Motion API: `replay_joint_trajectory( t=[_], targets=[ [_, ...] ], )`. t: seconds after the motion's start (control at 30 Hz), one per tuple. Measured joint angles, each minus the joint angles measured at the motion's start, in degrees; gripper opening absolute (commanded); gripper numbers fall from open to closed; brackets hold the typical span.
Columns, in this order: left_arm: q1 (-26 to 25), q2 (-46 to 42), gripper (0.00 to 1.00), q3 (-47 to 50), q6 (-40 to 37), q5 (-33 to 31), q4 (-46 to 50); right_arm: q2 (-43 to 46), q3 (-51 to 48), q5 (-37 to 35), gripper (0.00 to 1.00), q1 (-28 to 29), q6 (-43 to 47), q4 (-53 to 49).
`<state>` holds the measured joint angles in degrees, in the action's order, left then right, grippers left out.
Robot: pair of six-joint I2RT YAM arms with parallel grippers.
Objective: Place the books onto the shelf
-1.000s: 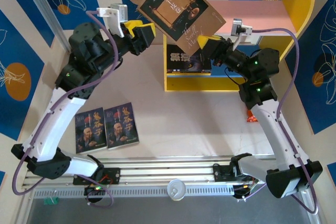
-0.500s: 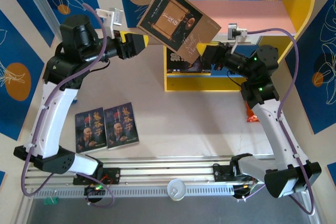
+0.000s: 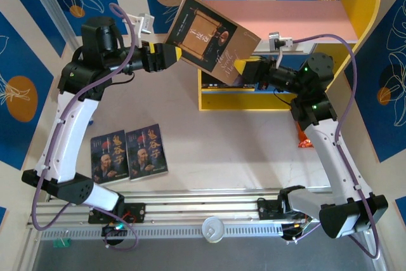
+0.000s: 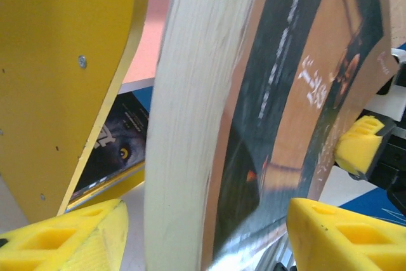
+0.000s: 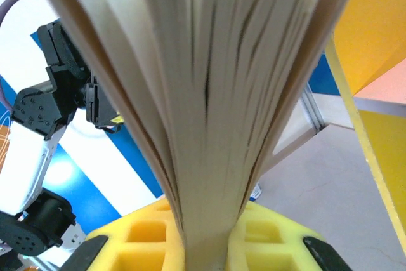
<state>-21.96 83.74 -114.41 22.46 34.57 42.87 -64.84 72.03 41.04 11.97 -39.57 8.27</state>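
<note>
Since a second ago, the brown book [image 3: 212, 39] has sunk and tipped flatter toward the shelf [image 3: 304, 14], and the left arm has come down with it. We see the book in the air, tilted, in front of the shelf's left end, its far corner over the pink upper board [image 3: 317, 11]. The right gripper [image 3: 244, 70] holds its lower right corner; in the right wrist view the yellow pads [image 5: 146, 236] are pressed tight against the fanned page edges. The left gripper [image 3: 170, 56] sits at the book's opposite edge. In the left wrist view its two yellow fingers [image 4: 70, 233] stand spread on either side of the book, each with a gap, so we judge that it grips nothing and that the right gripper alone carries the book. On the lower tier, the wolf-face book [image 4: 117, 150] lies flat just inside the yellow side panel [image 4: 63, 80]. From above we cannot tell whether another dark book lies with it. Two bearded-man books [image 3: 109, 158] lie side by side, face up, on the table [image 3: 241, 150] near the left arm's base, well apart from the shelf. We judge the task partly done: at least one book is shelved, one is in transit and not yet set down, and two are not yet picked up.
</note>
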Motion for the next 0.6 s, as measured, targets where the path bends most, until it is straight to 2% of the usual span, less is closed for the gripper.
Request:
replay_joint_trajectory(
  t=[0.33, 0.6],
  targets=[
    [0.42, 0.0, 0.67, -0.09, 0.15, 4.79, -0.02, -1.84, 4.52, 4.31, 0.0, 0.0, 4.72, -8.11],
    [0.48, 0.0, 0.65, -0.11, -0.09, 5.92, 0.02, -3.72, 9.6, 4.96, 0.0, 0.0, 10.1, -17.86]
  ],
)
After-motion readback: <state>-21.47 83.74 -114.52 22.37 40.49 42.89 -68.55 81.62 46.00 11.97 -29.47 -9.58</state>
